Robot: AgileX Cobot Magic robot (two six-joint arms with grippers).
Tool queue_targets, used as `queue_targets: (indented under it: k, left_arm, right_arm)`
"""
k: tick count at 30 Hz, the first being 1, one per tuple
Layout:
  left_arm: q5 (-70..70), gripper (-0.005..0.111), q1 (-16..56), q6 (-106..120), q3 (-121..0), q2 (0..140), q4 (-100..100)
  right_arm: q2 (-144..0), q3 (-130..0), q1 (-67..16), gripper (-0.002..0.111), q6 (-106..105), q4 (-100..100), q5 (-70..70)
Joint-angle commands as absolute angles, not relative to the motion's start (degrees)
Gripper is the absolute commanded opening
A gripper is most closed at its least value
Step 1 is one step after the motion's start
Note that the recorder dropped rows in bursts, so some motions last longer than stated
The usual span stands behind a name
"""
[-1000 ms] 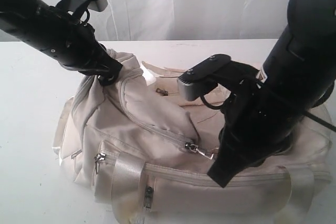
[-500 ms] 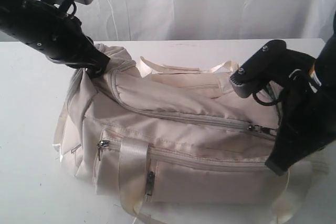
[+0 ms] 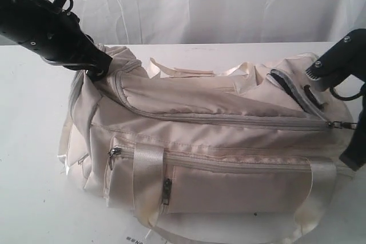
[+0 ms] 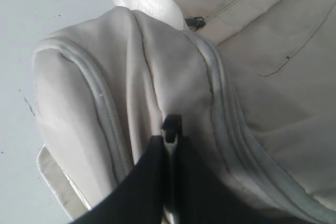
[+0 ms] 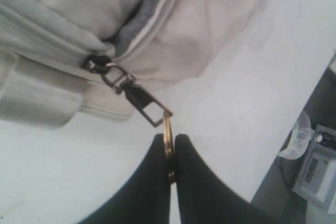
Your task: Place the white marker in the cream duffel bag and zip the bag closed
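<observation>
1. Table (image 3: 34, 141): white top. It carries the bag.
2. Cream duffel bag (image 3: 229, 141): lies lengthwise across the table with its long side toward the exterior camera. A pale webbing handle (image 3: 150, 164) hangs down the front.
3. My left arm (image 3: 40, 24): comes in from the upper left of the exterior view and slopes down to the bag's left end.
4. My right arm (image 3: 346, 58): sits at the right edge of the exterior view beside the bag's right end, and is mostly out of frame.
5. My left gripper (image 4: 170, 142): the jaws are pinched together on a fold of the bag's end fabric, where a small black tab (image 4: 171, 124) shows at the fingertips.
6. My right gripper (image 5: 169, 148): the jaws are pressed together on the ring, out past the bag's right end above bare table.
7. Main zip (image 3: 229, 119): a grey track running along the top front of the bag. It looks closed from the left end to the slider (image 5: 97, 62) at the far right.
8. Zip pull (image 5: 144, 103): a dark rectangular link hanging off the slider and stretched toward my right fingers.
9. Brass ring (image 5: 167, 129): threaded through the pull and held edge-on between my right fingertips.
10. White marker: not visible in any view. I cannot tell where it lies.
</observation>
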State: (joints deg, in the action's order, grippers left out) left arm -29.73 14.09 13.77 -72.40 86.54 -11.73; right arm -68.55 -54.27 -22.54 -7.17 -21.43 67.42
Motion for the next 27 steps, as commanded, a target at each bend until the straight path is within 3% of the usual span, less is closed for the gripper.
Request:
queue_targets:
  k: [1, 13, 22, 27]
  left_arm:
    - [-30.5, 0.000, 13.2, 13.7, -72.8, 85.8, -9.3]
    - [-32.1, 0.003, 13.3, 17.4, -72.8, 85.4, -15.1]
    - [-33.8, 0.042, 13.3, 35.4, -72.8, 82.0, -31.5]
    - [-35.2, 0.056, 13.3, 41.9, -72.8, 80.2, -37.4]
  right_arm:
    - [-68.1, -53.9, -19.0, 0.000, -7.3, -27.1, 70.0]
    - [-68.2, -53.9, -16.2, 0.000, -7.3, -24.7, 68.5]
    - [-68.3, -53.9, -16.2, 0.000, -9.2, -19.1, 64.7]
    - [-68.2, -53.9, -16.2, 0.000, -10.3, -17.4, 63.8]
